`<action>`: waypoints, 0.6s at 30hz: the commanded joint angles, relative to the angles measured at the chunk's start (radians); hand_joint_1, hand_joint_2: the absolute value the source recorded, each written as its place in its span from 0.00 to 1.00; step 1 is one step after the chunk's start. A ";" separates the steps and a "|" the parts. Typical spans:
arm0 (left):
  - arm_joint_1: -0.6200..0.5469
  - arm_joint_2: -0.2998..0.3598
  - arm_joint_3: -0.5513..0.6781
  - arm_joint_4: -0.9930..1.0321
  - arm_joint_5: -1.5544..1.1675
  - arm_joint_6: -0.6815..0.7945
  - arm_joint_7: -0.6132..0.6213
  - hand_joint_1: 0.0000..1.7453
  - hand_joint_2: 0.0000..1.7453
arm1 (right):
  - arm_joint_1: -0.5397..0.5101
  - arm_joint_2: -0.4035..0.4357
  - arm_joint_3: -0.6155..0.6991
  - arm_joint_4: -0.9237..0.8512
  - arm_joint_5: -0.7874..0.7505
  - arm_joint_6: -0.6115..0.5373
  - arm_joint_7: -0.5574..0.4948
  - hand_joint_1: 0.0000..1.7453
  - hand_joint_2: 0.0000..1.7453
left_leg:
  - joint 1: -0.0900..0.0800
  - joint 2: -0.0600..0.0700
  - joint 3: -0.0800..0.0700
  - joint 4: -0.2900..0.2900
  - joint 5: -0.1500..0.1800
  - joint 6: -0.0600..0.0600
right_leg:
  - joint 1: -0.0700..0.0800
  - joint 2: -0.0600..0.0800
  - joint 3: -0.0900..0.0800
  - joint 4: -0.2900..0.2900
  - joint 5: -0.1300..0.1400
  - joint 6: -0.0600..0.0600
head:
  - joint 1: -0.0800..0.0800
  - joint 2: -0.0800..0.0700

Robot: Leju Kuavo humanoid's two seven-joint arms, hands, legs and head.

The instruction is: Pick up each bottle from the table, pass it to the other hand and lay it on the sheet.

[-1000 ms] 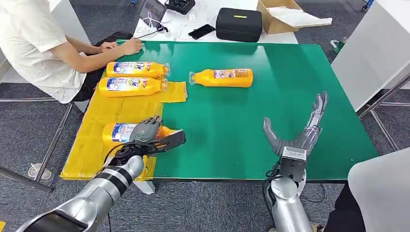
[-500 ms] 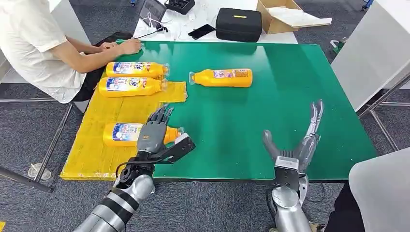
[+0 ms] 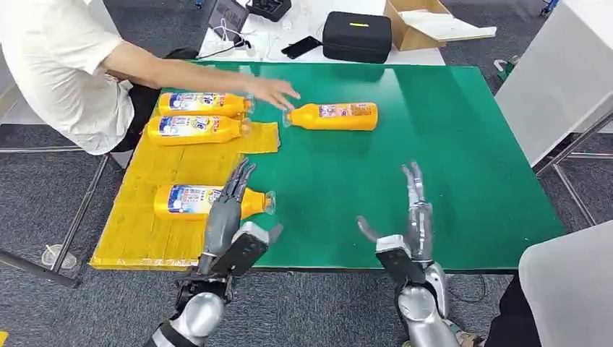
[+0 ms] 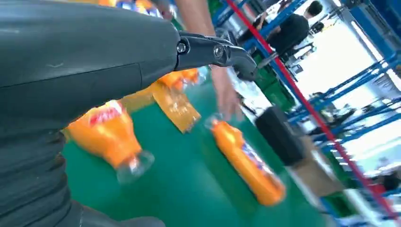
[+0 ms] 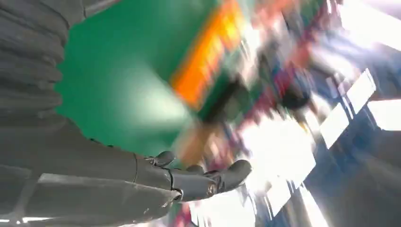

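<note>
The person's hand [image 3: 272,91] has reached the lone bottle [image 3: 334,116] on the table [image 3: 448,130].

Green table [image 3: 448,144] fills mid-frame. Yellow sheet [image 3: 155,181] covers its left edge, three orange bottles lying on it. A fourth bottle [image 3: 336,116] rests on bare green, upper centre.

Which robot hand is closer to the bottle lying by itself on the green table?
Right, though not by much. The right hand is below the lone bottle and slightly to its right; the left hand sits farther away, down beside the sheet.
</note>
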 commanded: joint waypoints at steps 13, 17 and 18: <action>0.032 -0.020 -0.057 -0.033 0.208 -0.060 -0.022 0.00 1.00 | -0.157 -0.151 0.130 0.352 0.430 -0.100 0.297 0.00 1.00 | -0.001 0.002 0.011 -0.001 -0.003 0.002 | 0.000 0.000 0.011 -0.001 -0.003 -0.002 | 0.000 0.000; 0.024 -0.026 -0.068 -0.013 0.245 -0.069 -0.018 0.00 1.00 | -0.202 -0.150 0.156 0.393 0.497 -0.115 0.335 0.00 1.00 | -0.001 0.002 0.005 -0.001 -0.001 0.001 | 0.000 0.001 0.005 -0.001 0.000 -0.001 | 0.000 0.000; 0.024 -0.026 -0.067 -0.010 0.246 -0.063 -0.019 0.00 1.00 | -0.205 -0.151 0.164 0.390 0.509 -0.119 0.348 0.00 1.00 | -0.001 0.001 0.003 -0.001 0.000 0.001 | 0.000 0.001 0.003 -0.001 0.000 -0.001 | 0.000 0.000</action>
